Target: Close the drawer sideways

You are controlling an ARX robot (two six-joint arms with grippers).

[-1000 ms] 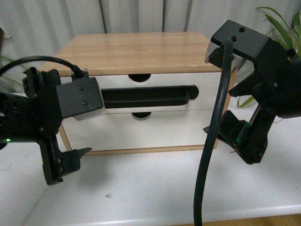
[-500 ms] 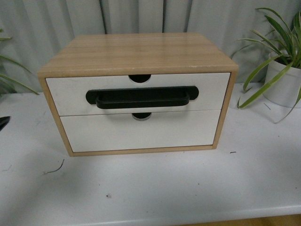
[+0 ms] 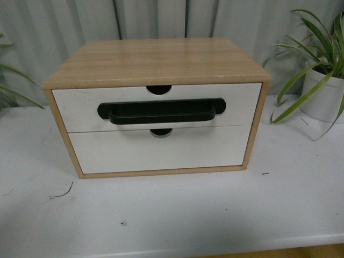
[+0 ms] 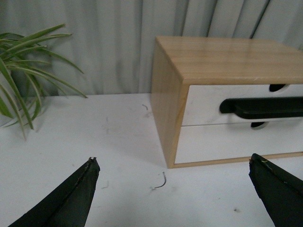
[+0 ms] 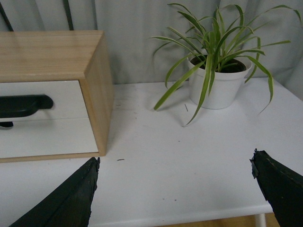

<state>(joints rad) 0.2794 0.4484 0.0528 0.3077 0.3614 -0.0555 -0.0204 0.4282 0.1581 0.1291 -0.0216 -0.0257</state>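
White table (image 3: 188, 215) carries wooden cabinet (image 3: 156, 59), potted plant (image 3: 322, 91).

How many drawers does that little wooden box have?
2. The drawer with the black handle is on top; the plain drawer sits right below it, both in the wooden cabinet.

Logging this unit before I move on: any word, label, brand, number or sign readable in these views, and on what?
None readable. The drawer, its black handle, the lower drawer front, the wooden cabinet top, the white plant pot and the table carry no print, sticker or mark that reads as text.
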